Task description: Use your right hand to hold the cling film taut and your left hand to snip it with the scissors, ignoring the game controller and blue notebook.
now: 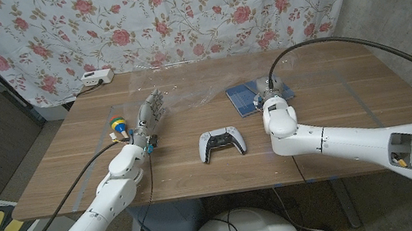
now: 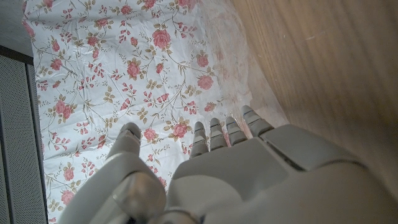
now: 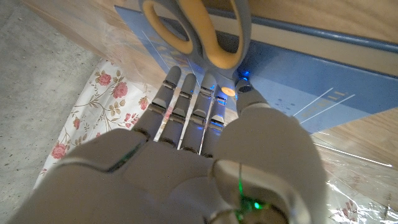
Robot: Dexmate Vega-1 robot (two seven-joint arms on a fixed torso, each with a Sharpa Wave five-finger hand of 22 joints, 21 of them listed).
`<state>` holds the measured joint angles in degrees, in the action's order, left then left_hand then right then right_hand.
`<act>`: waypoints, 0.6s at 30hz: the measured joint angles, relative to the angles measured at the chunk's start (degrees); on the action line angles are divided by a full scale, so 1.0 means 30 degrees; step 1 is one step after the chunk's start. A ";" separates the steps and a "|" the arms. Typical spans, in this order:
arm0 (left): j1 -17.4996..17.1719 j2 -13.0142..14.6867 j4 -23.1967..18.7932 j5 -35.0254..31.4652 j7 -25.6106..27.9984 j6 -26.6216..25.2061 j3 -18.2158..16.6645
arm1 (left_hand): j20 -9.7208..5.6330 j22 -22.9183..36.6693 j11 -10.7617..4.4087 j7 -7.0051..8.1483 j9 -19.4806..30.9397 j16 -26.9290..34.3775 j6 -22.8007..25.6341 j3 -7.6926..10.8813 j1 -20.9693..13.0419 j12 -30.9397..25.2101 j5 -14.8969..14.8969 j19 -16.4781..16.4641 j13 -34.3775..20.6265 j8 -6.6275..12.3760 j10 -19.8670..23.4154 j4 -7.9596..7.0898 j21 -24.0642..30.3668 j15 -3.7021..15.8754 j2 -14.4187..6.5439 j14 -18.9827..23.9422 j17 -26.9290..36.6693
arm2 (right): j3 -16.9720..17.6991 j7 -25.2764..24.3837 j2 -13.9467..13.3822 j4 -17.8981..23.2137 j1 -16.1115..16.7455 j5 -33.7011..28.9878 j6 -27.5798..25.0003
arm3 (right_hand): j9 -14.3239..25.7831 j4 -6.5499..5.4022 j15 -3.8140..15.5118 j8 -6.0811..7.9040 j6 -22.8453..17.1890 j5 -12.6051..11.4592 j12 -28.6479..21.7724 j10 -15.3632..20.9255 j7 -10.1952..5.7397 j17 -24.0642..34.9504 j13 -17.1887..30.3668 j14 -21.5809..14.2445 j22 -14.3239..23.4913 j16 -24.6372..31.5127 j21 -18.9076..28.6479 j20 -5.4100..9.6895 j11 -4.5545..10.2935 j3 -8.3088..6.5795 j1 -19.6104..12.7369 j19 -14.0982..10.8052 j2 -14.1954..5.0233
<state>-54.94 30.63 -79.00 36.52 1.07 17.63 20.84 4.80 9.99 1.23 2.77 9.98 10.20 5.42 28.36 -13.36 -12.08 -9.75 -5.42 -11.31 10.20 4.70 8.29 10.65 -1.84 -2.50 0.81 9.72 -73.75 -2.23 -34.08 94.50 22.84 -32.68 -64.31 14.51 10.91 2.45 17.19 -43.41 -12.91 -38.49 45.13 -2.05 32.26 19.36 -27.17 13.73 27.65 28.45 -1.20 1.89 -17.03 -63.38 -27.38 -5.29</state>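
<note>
While the cling film [image 1: 186,94] lay across the table's [image 1: 342,135] far side, your left hand [image 1: 148,118] hovered empty, fingers apart; your right hand [image 3: 186,130] reached, fingers extended and empty, toward the scissors [image 3: 199,31] on the blue notebook [image 3: 323,81].

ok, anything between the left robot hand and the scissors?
Cling film lies spread between left robot hand and scissors; right robot hand hovers at the scissors, on the blue notebook. Game controller sits clear.

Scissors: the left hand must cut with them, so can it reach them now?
Probably not directly: the scissors lie on the notebook under the right hand, far across the table from the left hand.
</note>
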 measured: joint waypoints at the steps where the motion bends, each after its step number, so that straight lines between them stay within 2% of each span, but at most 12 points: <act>1: 0.0006 -0.0008 0.0008 0.0001 -0.0006 0.0010 0.0006 | 0.0000 0.0000 0.0000 0.0000 0.0000 0.0000 -0.0001 0.0000 0.0000 0.0000 0.0000 0.0000 0.0000 0.0000 0.0000 0.0000 0.0000 0.0000 0.0000 0.0000 0.0000 | 0.0101 -0.0089 -0.0050 0.0084 0.0086 0.0043 0.0021 | 0.0013 0.0000 0.0000 0.0001 0.0000 -0.0034 -0.0040 0.0004 0.0000 0.0043 0.0089 0.0000 0.0001 0.0000 0.0000 0.0000 -0.0002 0.0000 -0.0049 0.0000 0.0047; 9: 0.0026 -0.0059 0.0038 0.0002 -0.0041 0.0058 0.0037 | 0.0000 0.0000 0.0000 0.0000 0.0000 0.0000 0.0000 0.0001 0.0000 0.0000 0.0000 0.0000 0.0001 0.0000 0.0000 0.0001 0.0000 0.0000 0.0000 0.0000 0.0000 | 0.0666 -0.0677 -0.0344 0.0685 0.0476 0.0179 0.0037 | 0.0279 -0.0127 0.0097 0.0329 -0.0344 -0.0033 -0.0257 0.0097 0.0343 0.0395 0.0416 -0.0098 -0.0001 0.0254 0.0259 0.0099 -0.0043 0.0056 -0.0613 -0.0102 -0.0018; 18: 0.0027 -0.0087 0.0041 0.0002 -0.0052 0.0083 0.0060 | 0.0000 0.0000 0.0000 0.0000 0.0000 0.0000 0.0000 0.0001 0.0000 0.0000 0.0000 0.0000 0.0000 0.0000 0.0000 0.0001 0.0000 0.0000 0.0000 0.0000 0.0000 | 0.1273 -0.1164 -0.0822 0.1641 0.0886 0.0277 -0.0105 | 0.0545 -0.0197 0.0051 0.0524 -0.0450 -0.0136 -0.0392 0.0139 0.0437 0.0448 0.0577 -0.0395 -0.0002 0.0326 0.0486 0.0097 -0.0085 -0.0012 -0.1013 -0.0102 -0.0019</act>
<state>-54.86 30.36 -78.88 36.53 0.92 17.87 21.02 4.80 9.99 1.23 2.77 9.98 10.20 5.42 28.36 -13.36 -12.08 -9.75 -5.42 -11.31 10.20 4.70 8.29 10.65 -1.84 -2.50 0.81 9.71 -69.93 -5.72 -36.55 99.42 25.50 -31.85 -64.63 16.14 10.32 2.61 18.76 -44.76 -13.32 -39.67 45.54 -0.74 33.61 21.09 -28.36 13.72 28.62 29.91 -0.91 1.64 -17.06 -66.42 -27.69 -5.35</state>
